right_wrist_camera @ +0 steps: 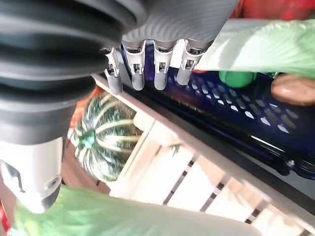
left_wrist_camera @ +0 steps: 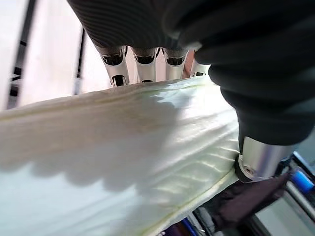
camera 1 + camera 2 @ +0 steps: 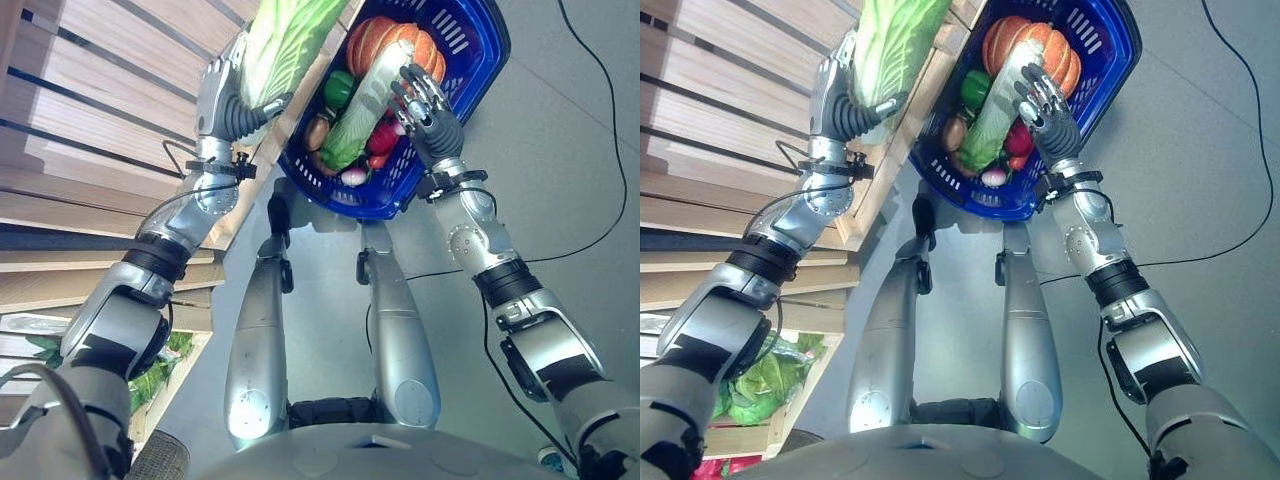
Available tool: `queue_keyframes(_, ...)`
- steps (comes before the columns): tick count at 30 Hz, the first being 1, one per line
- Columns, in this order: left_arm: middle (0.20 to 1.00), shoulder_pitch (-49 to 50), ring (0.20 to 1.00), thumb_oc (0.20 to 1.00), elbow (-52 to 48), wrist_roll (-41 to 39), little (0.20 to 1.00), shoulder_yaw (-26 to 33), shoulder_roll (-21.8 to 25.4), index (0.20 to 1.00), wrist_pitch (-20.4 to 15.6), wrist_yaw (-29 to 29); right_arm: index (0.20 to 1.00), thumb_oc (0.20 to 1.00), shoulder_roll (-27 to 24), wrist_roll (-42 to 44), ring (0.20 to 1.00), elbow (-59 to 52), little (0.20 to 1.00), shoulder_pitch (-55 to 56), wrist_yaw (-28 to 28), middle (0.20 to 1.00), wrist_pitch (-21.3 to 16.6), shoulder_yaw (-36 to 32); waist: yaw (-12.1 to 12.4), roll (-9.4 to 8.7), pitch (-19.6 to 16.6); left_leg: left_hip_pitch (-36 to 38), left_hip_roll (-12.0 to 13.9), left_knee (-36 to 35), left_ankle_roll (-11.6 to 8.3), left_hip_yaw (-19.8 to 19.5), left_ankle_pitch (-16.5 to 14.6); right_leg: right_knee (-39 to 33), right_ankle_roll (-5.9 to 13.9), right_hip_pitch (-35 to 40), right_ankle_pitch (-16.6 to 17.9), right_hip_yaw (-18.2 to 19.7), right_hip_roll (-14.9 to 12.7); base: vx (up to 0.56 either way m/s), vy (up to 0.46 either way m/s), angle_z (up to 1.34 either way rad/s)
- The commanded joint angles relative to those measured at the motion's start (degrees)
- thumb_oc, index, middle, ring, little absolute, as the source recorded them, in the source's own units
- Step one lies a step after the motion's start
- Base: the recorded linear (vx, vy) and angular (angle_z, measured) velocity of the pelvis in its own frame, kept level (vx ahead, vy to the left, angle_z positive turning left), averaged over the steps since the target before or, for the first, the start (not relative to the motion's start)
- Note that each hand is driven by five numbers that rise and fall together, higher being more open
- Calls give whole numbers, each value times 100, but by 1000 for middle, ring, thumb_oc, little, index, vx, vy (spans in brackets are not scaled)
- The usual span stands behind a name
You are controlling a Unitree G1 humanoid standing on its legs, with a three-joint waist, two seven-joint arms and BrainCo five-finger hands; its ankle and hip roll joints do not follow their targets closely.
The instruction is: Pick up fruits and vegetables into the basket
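My left hand is shut on a big pale-green cabbage, held up beside the wooden crates; its fingers and thumb wrap the ribbed leaves. To the right of it lies the blue basket. In it are an orange pumpkin, a green pepper, a long green-white leafy vegetable, a brown potato and some red pieces. My right hand hovers over the basket next to the long vegetable, fingers straight and holding nothing.
Slatted wooden crates line the left side. One crate holds a green striped squash. Leafy greens lie in a low crate at the lower left. Grey floor lies right of the basket.
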Motion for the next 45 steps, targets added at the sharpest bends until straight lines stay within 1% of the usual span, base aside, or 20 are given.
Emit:
queue_keyframes(1, 200, -70, 200, 200, -714, 219, 200, 16, 266, 200, -469, -129, 1000, 1000, -155, -403, 1000, -637, 1000, -12, -16, 1000, 14, 16, 153, 100, -119, 344, -131, -1070, -130, -100, 623, 601, 268, 451, -846, -534, 147, 0, 0, 0)
queue_keyframes(3, 200, -75, 200, 200, -767, 232, 200, -48, 276, 200, -484, -247, 1000, 1000, -167, -557, 1000, -699, 1000, -16, -63, 1000, 62, 36, 154, 98, -119, 376, -123, -1060, -131, -94, 589, 606, 275, 482, -867, -529, 143, 0, 0, 0)
queue_keyframes(7, 200, -148, 200, 200, -893, 110, 200, -229, 276, 200, -493, -744, 1000, 1000, -183, -888, 1000, -842, 1000, -98, -350, 1000, 116, 100, 143, 98, -119, 357, -114, -1045, -126, -75, 588, 618, 295, 456, -848, -516, 142, 0, 0, 0)
queue_keyframes(12, 200, -253, 200, 200, -1032, 9, 200, -465, 258, 200, -528, -1339, 1000, 1000, -192, -1252, 1000, -1047, 1000, -169, -522, 1000, 171, 137, 105, 90, -119, 372, -93, -1052, -120, -44, 579, 608, 321, 451, -823, -480, 151, 0, 0, 0)
queue_keyframes(14, 200, -311, 200, 200, -1089, -30, 200, -553, 255, 200, -498, -1491, 1000, 1000, -189, -1334, 1000, -1128, 1000, -206, -572, 1000, 224, 139, 89, 86, -119, 349, -94, -1066, -116, -40, 613, 594, 328, 430, -788, -468, 155, 0, 0, 0)
queue_keyframes(15, 200, -336, 200, 200, -1118, -90, 200, -580, 235, 200, -491, -1650, 1000, 1000, -176, -1351, 1000, -1165, 1000, -232, -581, 1000, 251, 140, 88, 81, -119, 358, -94, -1074, -113, -36, 612, 587, 331, 437, -786, -463, 159, 0, 0, 0)
queue_keyframes(18, 200, -364, 200, 200, -1121, -184, 200, -673, 224, 200, -509, -1887, 1000, 1000, -178, -1357, 1000, -1193, 1000, -243, -596, 1000, 239, 152, 83, 75, -119, 382, -82, -1044, -115, -17, 573, 613, 341, 456, -811, -457, 160, 0, 0, 0)
queue_keyframes(21, 200, -422, 200, 200, -1170, -261, 200, -793, 184, 200, -459, -2157, 1000, 1000, -164, -1326, 1000, -1262, 1000, -307, -644, 1000, 251, 168, 71, 62, -119, 332, -79, -1044, -114, -22, 606, 607, 360, 406, -762, -452, 153, 0, 0, 0)
queue_keyframes(22, 200, -408, 200, 200, -1182, -302, 200, -821, 167, 200, -455, -2239, 1000, 1000, -147, -1332, 1000, -1282, 1000, -298, -659, 1000, 263, 173, 75, 57, -119, 372, -72, -1037, -114, -16, 566, 619, 365, 438, -794, -443, 160, 0, 0, 0)
queue_keyframes(24, 200, -424, 200, 200, -1212, -299, 200, -862, 159, 200, -457, -2357, 1000, 1000, -140, -1320, 1000, -1308, 1000, -321, -674, 1000, 244, 180, 71, 56, -119, 334, -76, -1053, -109, -19, 603, 597, 370, 401, -752, -444, 153, 0, 0, 0)
queue_keyframes(28, 200, -396, 200, 200, -1235, -282, 200, -939, 105, 200, -365, -2508, 1000, 1000, -100, -1226, 1000, -1340, 1000, -285, -604, 1000, 198, 194, 72, 47, -119, 353, -74, -1029, -98, -12, 552, 624, 375, 405, -780, -439, 158, 0, 0, 0)
queue_keyframes(32, 200, -453, 200, 200, -1238, -325, 200, -1001, 113, 200, -212, -2786, 1000, 1000, -52, -943, 1000, -1382, 1000, -301, -418, 1000, 167, 189, 64, 45, -119, 310, -80, -1032, -100, -15, 587, 610, 384, 368, -740, -441, 152, 0, 0, 0)
queue_keyframes(35, 200, -440, 200, 200, -1205, -344, 200, -1050, 119, 200, -119, -2922, 1000, 1000, 1, -564, 1000, -1422, 1000, -243, -143, 1000, 165, 154, 66, 43, -119, 339, -75, -1008, -103, -14, 546, 635, 389, 391, -774, -438, 156, 0, 0, 0)
queue_keyframes(36, 200, -447, 200, 200, -1182, -390, 200, -1072, 141, 200, -81, -2990, 1000, 1000, 15, -399, 1000, -1426, 1000, -236, 26, 1000, 175, 147, 66, 42, -119, 347, -72, -1016, -102, -13, 546, 634, 392, 396, -774, -438, 157, 0, 0, 0)
queue_keyframes(37, 200, -470, 200, 200, -1176, -403, 200, -1075, 149, 200, -73, -3003, 1000, 1000, 19, -362, 1000, -1428, 1000, -254, 63, 1000, 188, 139, 61, 42, -119, 319, -75, -1029, -101, -16, 581, 620, 392, 370, -742, -440, 155, 0, 0, 0)
queue_keyframes(38, 200, -465, 200, 200, -1141, -510, 200, -1094, 156, 200, -54, -3079, 1000, 1000, 58, -66, 1000, -1462, 1000, -232, 381, 1000, 294, 126, 65, 45, -119, 304, -74, -1014, -105, -20, 581, 627, 394, 360, -742, -445, 148, 0, 0, 0)
queue_keyframes(40, 200, -446, 200, 200, -1129, -646, 200, -1094, 165, 200, -54, -3183, 1000, 1000, 78, 133, 1000, -1473, 1000, -215, 645, 1000, 393, 119, 75, 47, -119, 291, -79, -999, -105, -34, 580, 641, 395, 353, -748, -455, 144, 0, 0, 0)
queue_keyframes(45, 200, -421, 200, 200, -1134, -729, 200, -1110, 185, 200, -7, -3346, 1000, 1000, 153, 522, 1000, -1505, 1000, -186, 952, 1000, 471, 87, 100, 42, -119, 281, -71, -999, -104, -49, 582, 658, 404, 343, -752, -487, 129, 0, 0, 0)
